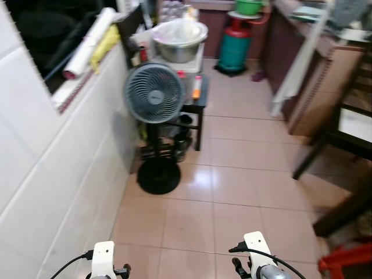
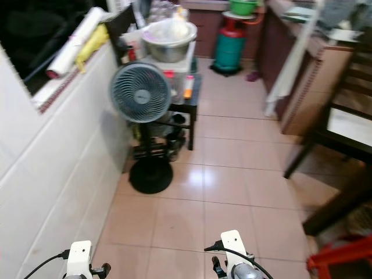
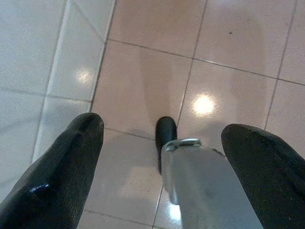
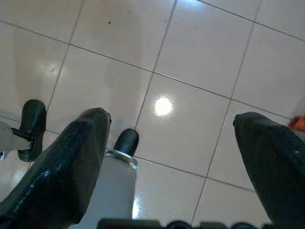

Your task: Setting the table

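Pink-tiled floor [image 1: 244, 192]: bare and glossy underfoot, running ahead as a corridor.
Left end effector [image 3: 162, 157]: hangs low over the floor, fingers [image 3: 57, 171] spread wide, nothing between them.
Right end effector [image 4: 169, 157]: likewise low over the tiles, spread wide, holding nothing.
Left side: white tiled wall [image 1: 52, 168] with a ledge carrying a white roll [image 1: 87, 43].
Mid distance: grey standing fan [image 1: 154, 93] on a round black base, just beside a small dark stand [image 1: 197, 110]; a steel bowl [image 1: 179, 39] sits on boxes on top of the stand.
Right side: dark wooden chair [image 1: 349, 125], partly in view at the frame edge; its seat is pale, and no dishes can be made out on it. A red object [image 1: 346, 258] sits low on the floor near it.
Far end: green gas cylinder [image 1: 234, 49] by dark cabinets.
Task status: no tableware is carried or within reach. Judgement: the robot is in transit between stations; whether it is going for items or has already laid them cannot be settled, since the tabletop is out of frame.
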Controlling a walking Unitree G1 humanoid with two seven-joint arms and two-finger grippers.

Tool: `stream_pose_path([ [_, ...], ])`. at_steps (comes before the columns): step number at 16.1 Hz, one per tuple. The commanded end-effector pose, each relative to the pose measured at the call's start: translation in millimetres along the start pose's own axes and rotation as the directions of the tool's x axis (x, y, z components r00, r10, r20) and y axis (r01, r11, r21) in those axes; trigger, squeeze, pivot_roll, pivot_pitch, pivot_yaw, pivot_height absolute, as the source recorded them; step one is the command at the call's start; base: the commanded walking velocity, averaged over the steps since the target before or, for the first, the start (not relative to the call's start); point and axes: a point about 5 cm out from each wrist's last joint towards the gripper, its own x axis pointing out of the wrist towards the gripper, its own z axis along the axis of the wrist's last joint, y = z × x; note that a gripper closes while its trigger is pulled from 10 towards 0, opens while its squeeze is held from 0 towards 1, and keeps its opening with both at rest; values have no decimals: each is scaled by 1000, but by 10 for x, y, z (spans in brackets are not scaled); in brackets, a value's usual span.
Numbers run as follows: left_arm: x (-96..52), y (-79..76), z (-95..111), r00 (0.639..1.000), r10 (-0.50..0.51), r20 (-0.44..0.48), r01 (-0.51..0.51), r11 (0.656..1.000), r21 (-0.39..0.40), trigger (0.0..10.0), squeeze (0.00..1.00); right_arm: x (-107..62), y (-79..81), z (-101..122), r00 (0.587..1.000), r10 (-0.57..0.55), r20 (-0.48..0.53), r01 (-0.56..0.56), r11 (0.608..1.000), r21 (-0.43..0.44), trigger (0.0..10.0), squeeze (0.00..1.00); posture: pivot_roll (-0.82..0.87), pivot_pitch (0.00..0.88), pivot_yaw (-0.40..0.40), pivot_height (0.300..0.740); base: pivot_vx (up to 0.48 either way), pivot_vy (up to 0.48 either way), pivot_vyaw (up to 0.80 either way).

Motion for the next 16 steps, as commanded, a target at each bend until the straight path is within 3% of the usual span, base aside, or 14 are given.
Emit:
stream_pose_path([
  [1,9,-21,52,1000,-8,12,7,1000,30,10000,0,7,9,31,1000,-7,3,7,1000,14,10000,0,11,0,-5,740,0,0,800],
  [4,23,-74,139,999,-22,28,20,998,65,10000,0,13,17,68,1000,-12,14,11,1000,27,10000,0,-2,0,7,740,0,0,800],
  [9,34,-106,219,999,-23,41,20,998,52,10000,0,2,-43,24,998,-60,14,56,981,186,10000,0,-23,0,38,740,0,0,0],
  [11,36,-108,235,999,-20,45,20,1000,10,10000,0,-1,-80,26,997,-75,11,71,976,205,10000,0,-31,0,51,740,0,0,0],
  [16,52,-164,440,996,-24,91,24,1000,2,10000,0,11,-128,145,995,-89,41,76,966,247,10000,0,-33,0,52,740,0,0,0],
])
